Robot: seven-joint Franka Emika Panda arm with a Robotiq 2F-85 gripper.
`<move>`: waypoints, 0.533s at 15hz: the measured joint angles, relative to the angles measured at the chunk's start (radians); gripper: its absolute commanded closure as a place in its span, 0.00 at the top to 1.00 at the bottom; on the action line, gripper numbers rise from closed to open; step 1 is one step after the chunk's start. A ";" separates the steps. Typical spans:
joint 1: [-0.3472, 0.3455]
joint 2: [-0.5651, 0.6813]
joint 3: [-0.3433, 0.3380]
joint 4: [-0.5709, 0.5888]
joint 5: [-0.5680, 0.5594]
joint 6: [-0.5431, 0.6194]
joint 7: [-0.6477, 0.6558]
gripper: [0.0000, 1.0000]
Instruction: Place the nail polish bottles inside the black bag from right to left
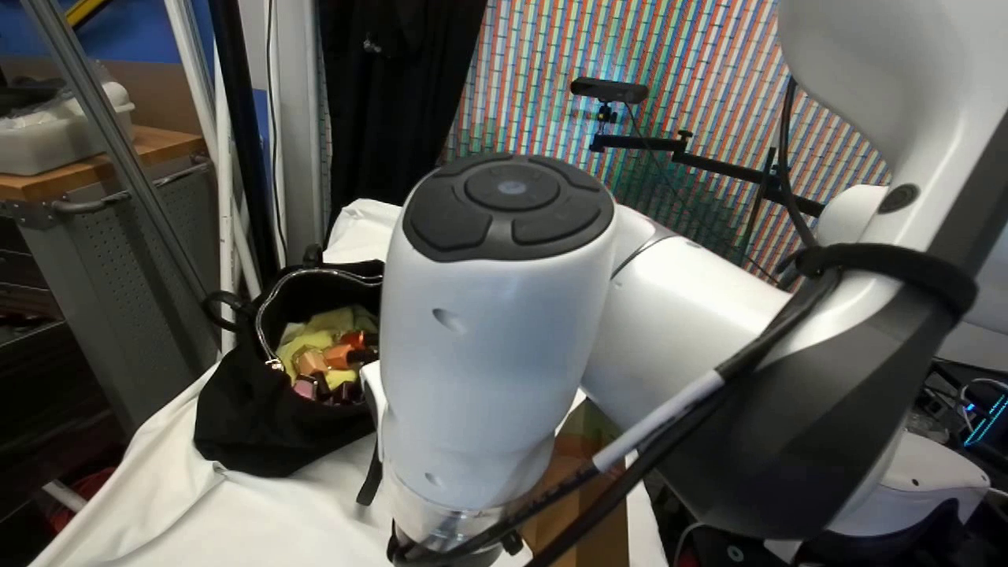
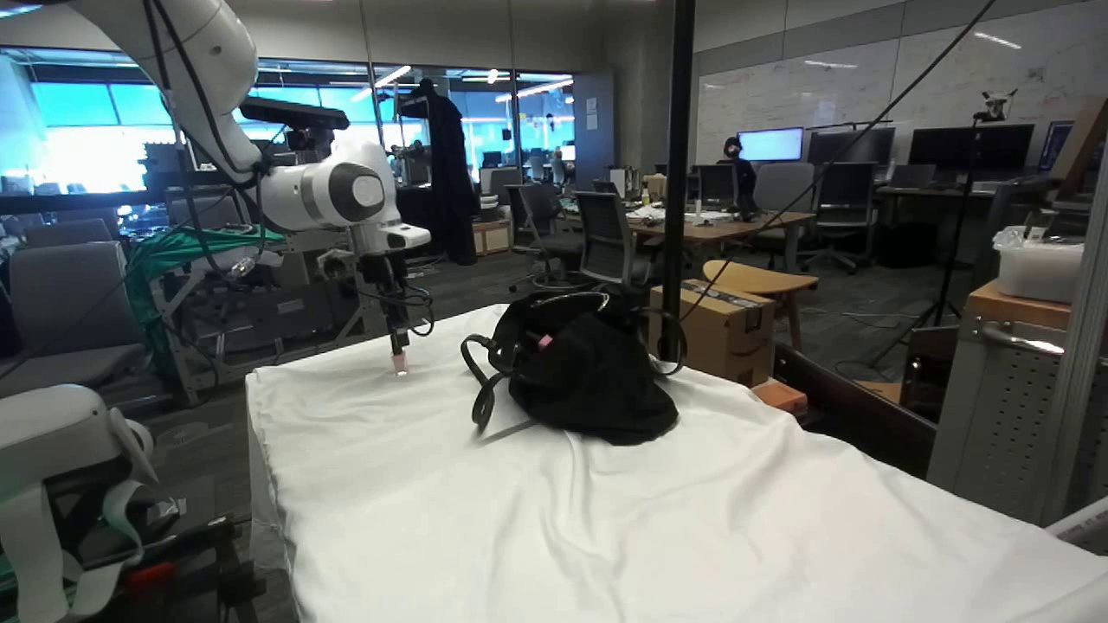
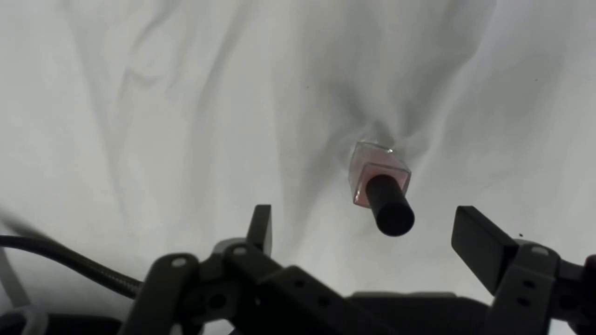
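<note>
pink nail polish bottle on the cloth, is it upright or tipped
Upright: the pink nail polish bottle stands on the white cloth, black cap uppermost.

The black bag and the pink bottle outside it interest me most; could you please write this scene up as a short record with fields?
Pink bottle: upright on the white cloth, black cap on top
Black bag: on the same cloth, mouth open
Inside: several bottles on yellow-green fabric, partly hidden by the robot arm; count unclear
Gripper: open over the pink bottle, gaps on both sides, holding nothing
Left to place: the pink bottle, at least
</note>
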 measured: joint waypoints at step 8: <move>-0.003 0.043 0.000 -0.014 0.054 0.069 -0.023 1.00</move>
